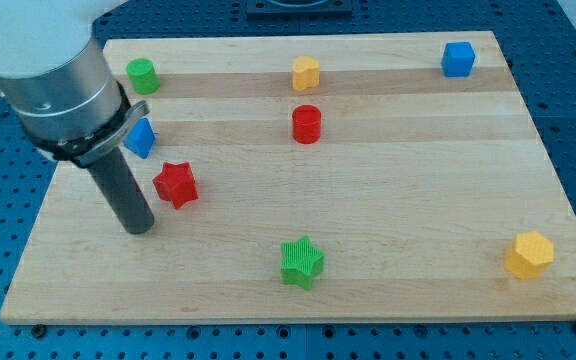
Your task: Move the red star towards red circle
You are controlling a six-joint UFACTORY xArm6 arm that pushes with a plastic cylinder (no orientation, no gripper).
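The red star lies on the wooden board at the view's left. The red circle, a short cylinder, stands up and to the right of it, near the board's middle top. My tip rests on the board just left of and below the red star, a small gap apart from it. The rod rises to the upper left into the arm's grey body.
A blue block sits partly behind the rod, above the red star. A green cylinder is at top left, a yellow block at top middle, a blue cube at top right, a green star at bottom middle, a yellow hexagon at bottom right.
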